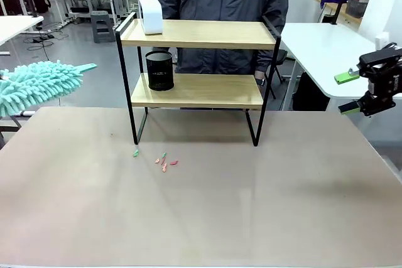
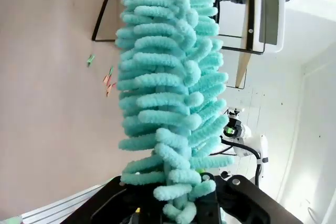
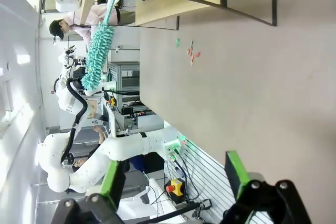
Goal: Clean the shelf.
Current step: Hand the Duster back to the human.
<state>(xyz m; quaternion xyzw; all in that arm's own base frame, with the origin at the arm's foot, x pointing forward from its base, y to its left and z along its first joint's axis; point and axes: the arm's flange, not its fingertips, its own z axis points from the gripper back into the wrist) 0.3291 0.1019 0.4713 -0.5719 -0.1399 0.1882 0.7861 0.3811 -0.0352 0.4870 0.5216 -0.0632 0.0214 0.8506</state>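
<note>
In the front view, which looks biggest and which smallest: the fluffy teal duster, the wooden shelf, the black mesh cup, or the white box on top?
1. The shelf, largest by far.
2. The teal duster, though it is cut off at the picture's edge.
3. and 4. The black mesh cup and the white box look about alike; I won't rank them.

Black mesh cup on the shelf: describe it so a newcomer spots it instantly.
Start at the shelf, the two-tier wood and black-frame rack at the table's far side, in front of the person. On its lower board, near the left end, stands the black mesh cup: a dark, upright perforated cylinder. The white box above sits on the upper board.
</note>
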